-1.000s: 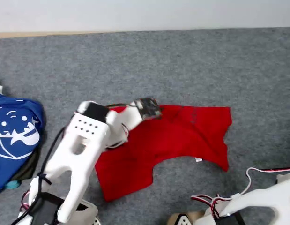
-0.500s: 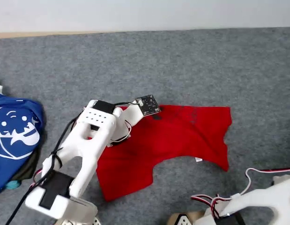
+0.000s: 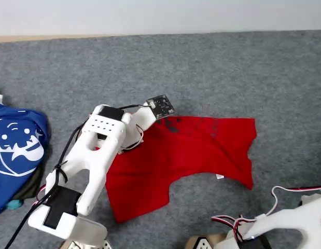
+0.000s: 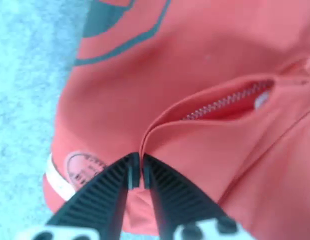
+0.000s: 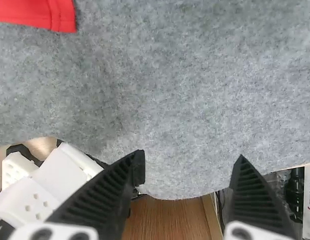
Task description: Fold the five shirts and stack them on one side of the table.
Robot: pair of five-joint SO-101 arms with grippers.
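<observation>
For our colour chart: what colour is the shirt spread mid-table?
The shirt is red, clearest in the high view.

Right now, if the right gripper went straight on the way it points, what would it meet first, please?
Most likely the bare grey felt table mat, near its edge. The right gripper points down at it, jaws open; the red fabric shirt lies well aside.
</observation>
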